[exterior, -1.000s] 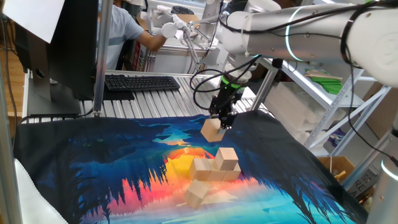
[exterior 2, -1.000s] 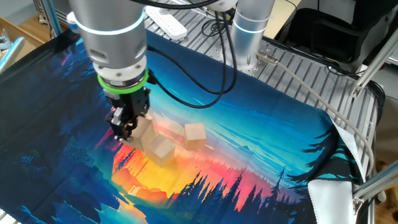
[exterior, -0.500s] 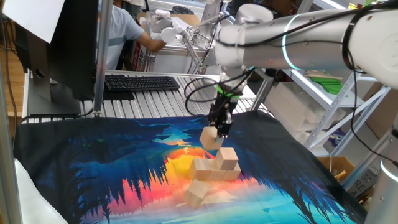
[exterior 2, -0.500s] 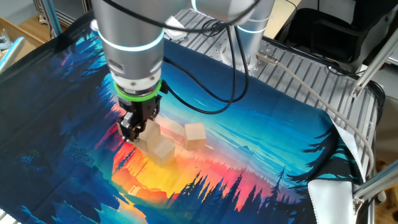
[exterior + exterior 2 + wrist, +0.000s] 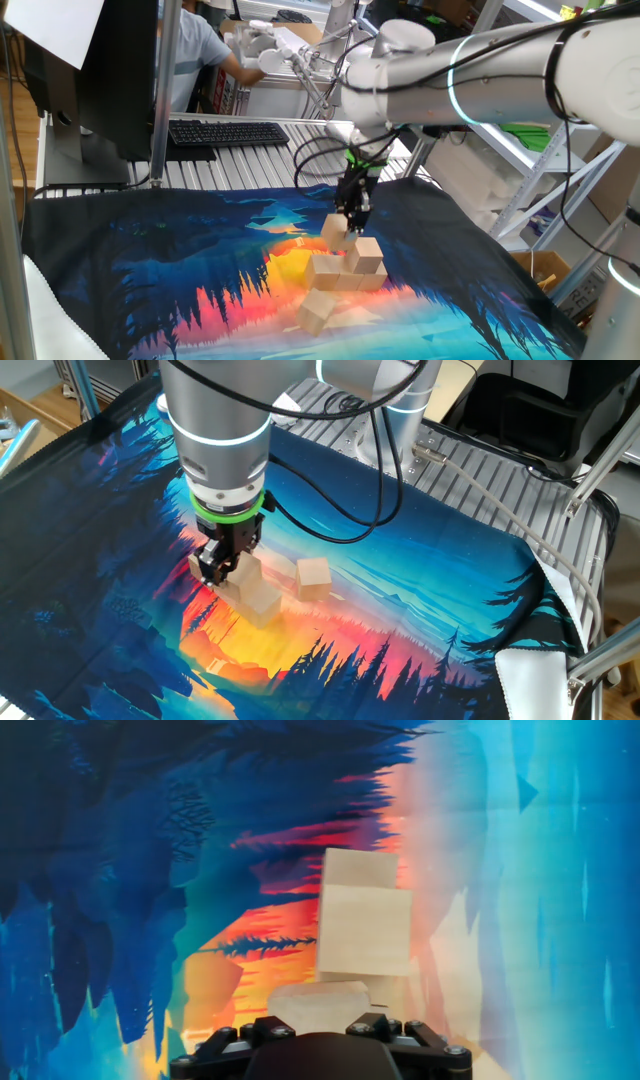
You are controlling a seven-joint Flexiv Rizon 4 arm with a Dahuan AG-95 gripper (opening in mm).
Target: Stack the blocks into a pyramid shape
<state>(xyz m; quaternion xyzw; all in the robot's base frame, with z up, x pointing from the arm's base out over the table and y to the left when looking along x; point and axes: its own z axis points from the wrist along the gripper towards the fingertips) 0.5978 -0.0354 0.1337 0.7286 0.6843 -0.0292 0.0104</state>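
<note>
— Over the stack (image 5: 345,272) on the mat (image 5: 150,270), the tool (image 5: 349,226) gripped a block (image 5: 335,231).
— Risk?
— Released off-centre, it could have toppled the blocks beneath; another (image 5: 317,311) lay apart.

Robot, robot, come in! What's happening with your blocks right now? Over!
Gripper shut on one block, pointing down. Hovering just over the stacked blocks on the cloth. One loose block lies in front. Nothing in the way.
</note>
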